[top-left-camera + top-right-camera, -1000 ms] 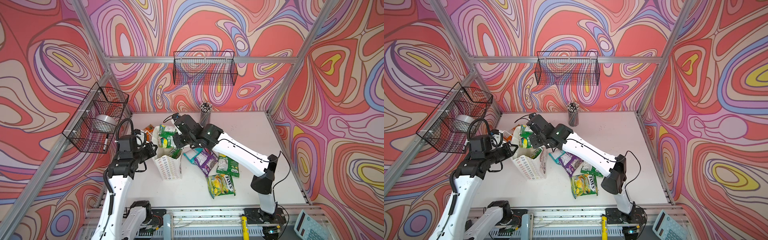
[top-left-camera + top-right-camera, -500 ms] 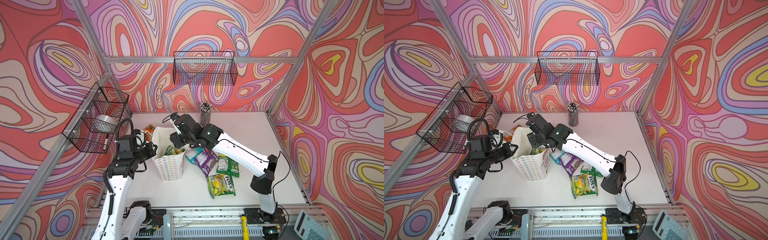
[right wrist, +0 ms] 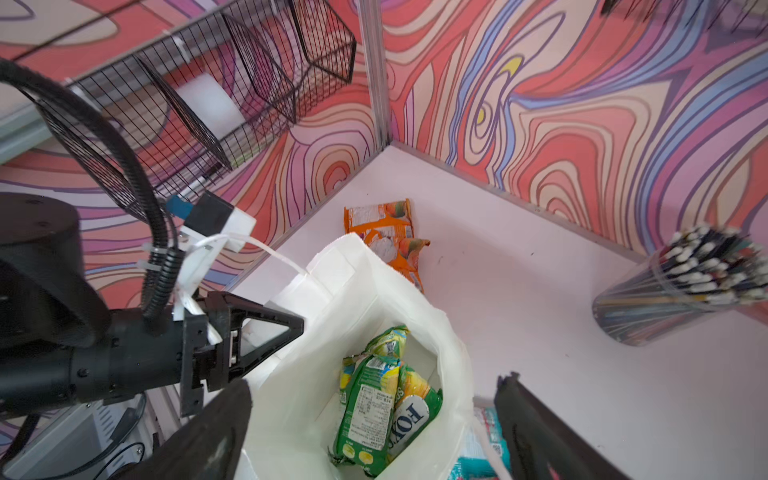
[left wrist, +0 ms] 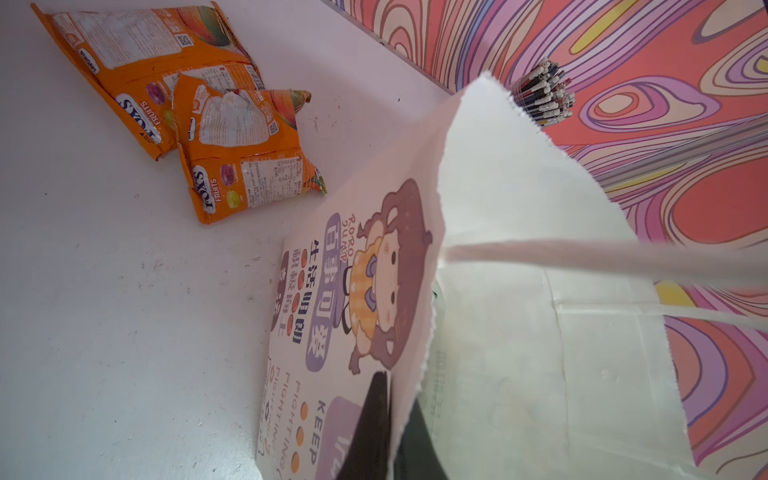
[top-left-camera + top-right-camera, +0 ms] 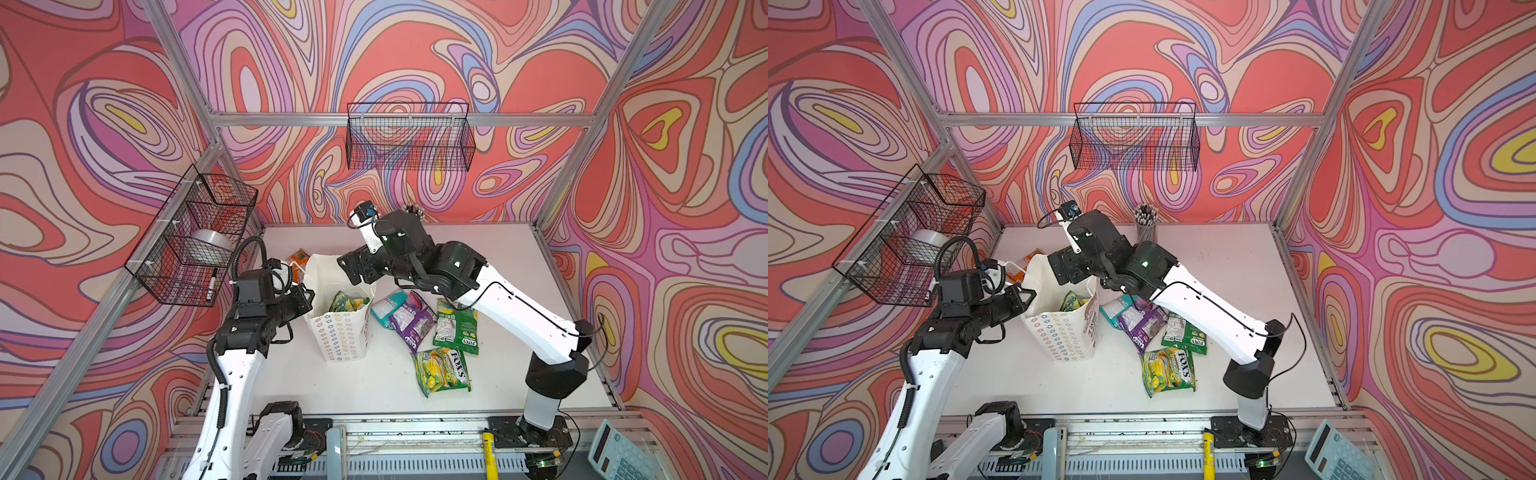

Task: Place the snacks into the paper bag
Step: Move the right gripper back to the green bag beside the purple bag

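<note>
Beside the paper bag (image 4: pixel 498 199), two orange pouches (image 4: pixel 245 162) read FOX'S FRUITS.

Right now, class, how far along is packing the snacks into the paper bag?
Done: green pouches lie inside the paper bag. In hand: the left gripper pinches the bag's rim; the right gripper hangs open above it. Left: two orange pouches, a teal pouch, a purple pouch, two more green ones.
</note>
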